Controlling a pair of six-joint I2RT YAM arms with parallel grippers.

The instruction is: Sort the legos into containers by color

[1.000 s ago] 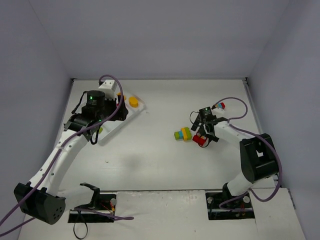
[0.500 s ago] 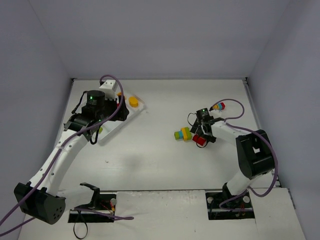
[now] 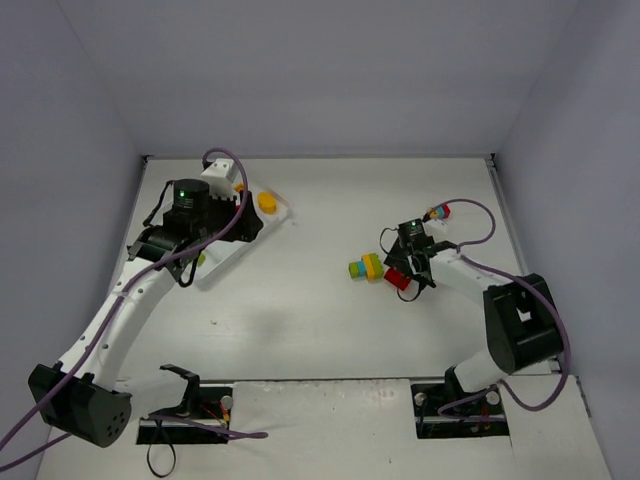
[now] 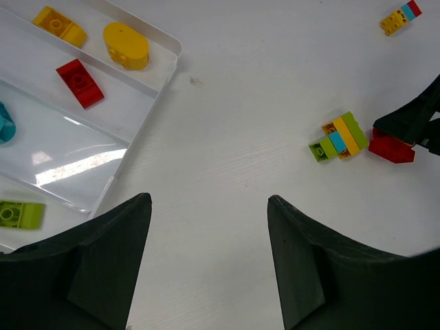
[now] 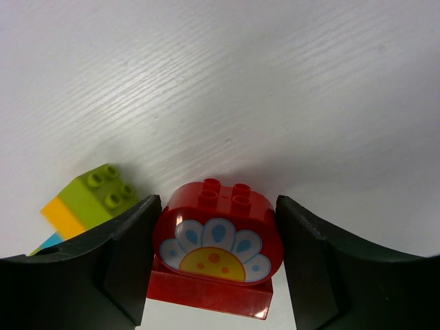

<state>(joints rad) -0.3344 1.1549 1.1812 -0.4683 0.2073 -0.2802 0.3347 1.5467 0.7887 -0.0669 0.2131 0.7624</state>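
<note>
Red flower brick point(image 5: 218, 247), on the table point(image 3: 300, 320) at three o'clock, multicoloured cluster point(image 3: 366, 268) just beside at nine: right gripper point(image 5: 216, 206) jaws have just narrowed onto its sides, so lifting looks next; tray point(image 4: 165, 65) well apart at ten o'clock; left gripper point(image 4: 208, 199) wide, empty.

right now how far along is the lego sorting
Done: the tray holds two yellow pieces, a red brick, a teal piece and a green brick, apparently each colour in its own compartment. In hand: the right gripper is closed on the red flower brick on the table. Left: the multi-coloured cluster beside it, which needs pulling apart, and the small cluster farther off.
</note>
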